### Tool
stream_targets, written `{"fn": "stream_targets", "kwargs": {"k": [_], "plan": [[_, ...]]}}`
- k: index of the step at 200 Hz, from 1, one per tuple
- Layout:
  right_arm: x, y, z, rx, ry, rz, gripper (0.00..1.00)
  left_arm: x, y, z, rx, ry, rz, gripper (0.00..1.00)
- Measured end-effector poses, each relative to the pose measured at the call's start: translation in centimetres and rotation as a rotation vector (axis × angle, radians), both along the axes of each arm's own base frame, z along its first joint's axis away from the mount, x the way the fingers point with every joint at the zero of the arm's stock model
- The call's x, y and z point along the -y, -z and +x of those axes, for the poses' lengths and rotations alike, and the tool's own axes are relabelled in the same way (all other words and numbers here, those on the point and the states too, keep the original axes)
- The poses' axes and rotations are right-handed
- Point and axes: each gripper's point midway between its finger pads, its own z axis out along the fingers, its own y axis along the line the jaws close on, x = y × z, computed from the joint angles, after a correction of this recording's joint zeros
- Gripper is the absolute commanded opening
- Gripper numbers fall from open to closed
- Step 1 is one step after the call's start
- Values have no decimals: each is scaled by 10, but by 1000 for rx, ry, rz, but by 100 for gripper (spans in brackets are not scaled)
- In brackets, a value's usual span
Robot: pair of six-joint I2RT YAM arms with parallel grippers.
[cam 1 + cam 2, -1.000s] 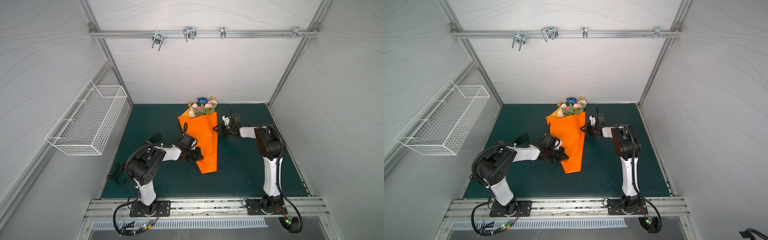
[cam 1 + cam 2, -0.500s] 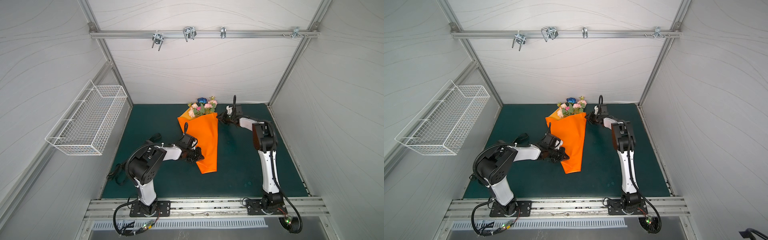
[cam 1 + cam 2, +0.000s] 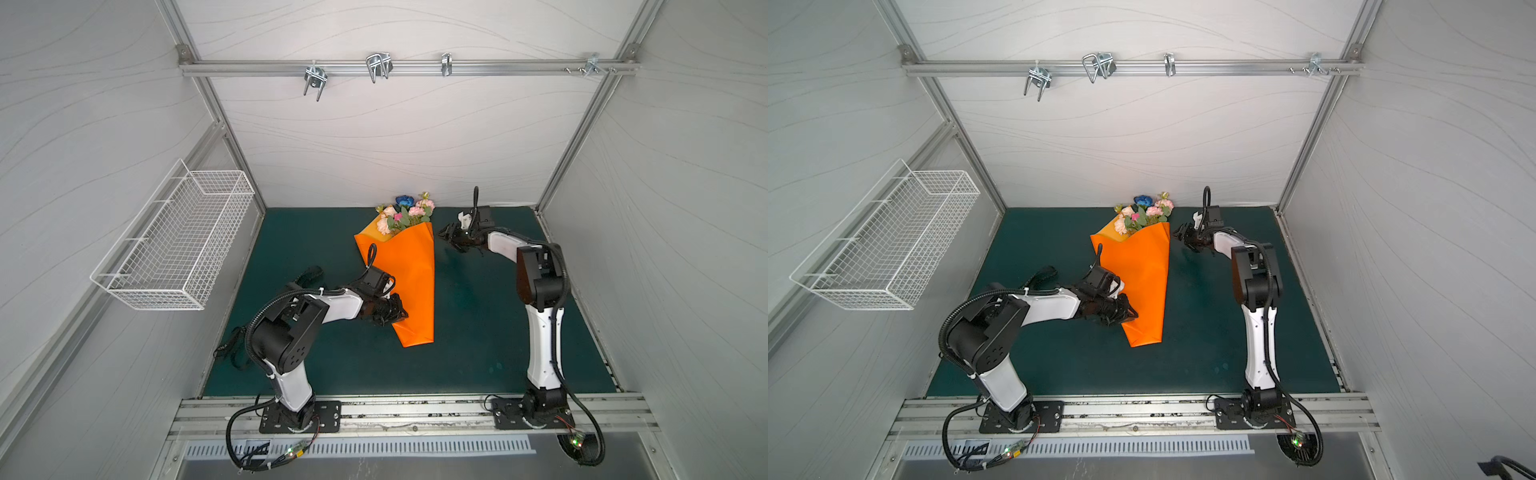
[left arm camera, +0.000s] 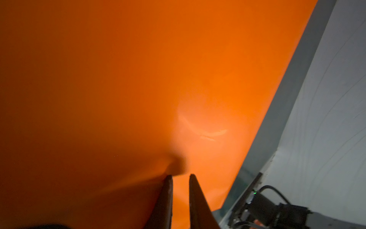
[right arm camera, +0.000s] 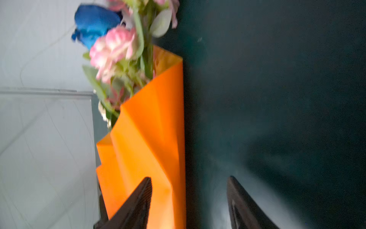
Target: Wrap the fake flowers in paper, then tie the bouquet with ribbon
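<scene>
The green mat (image 3: 478, 332) is as it was, and the orange paper (image 3: 409, 274) has kept its place on it. It is folded into a cone between my two hands, with its narrow end near my left fingertips. The bouquet (image 3: 405, 212) sits inside that cone. Its blooms poke out of the wide end, ahead of my right fingertips and off to one side. What has changed is my hands. My right gripper (image 5: 189, 178) touched the paper's near edge a second ago. It has since drawn back and spread wide, so it holds nothing and stands just beside the cone, apart from it. My left gripper (image 4: 180, 176) was clamped on the paper's edge until a moment ago and has now parted by a slit. Orange shows between the fingers and a small crease sits right at their tips, so I judge the pinch is let go. With neither hand holding the wrap, it seems to stay folded by itself. Wrapping looks done and tying not begun, since nothing is bound round the cone. A black strip (image 3: 311, 274) behind my left forearm is likely the ribbon for the tying.
</scene>
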Motion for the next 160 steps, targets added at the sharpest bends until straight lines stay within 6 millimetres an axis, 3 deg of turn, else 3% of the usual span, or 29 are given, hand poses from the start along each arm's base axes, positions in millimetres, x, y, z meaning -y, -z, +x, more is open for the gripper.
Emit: {"fn": "stream_targets", "kwargs": {"k": [27,45,62,77,112,160], "plan": [[-1,-24,-40,31,-61,-13,73,2,-40,17,79,-21,-22,40],[-8,-24,-60,36,-109,-31,74,-1,-75,32,162,-43,-37,45],[-19,-12,-79,12,-158,-50,74,-22,-102,52,238,-107,-1,50],[-26,-1,-94,-20,-191,-66,74,-49,-114,70,285,-179,69,58],[-42,4,-105,-29,-244,-90,74,-108,-102,102,294,-297,275,68],[-54,14,-98,-34,-265,-113,72,-134,-44,120,163,-314,356,68]]}}
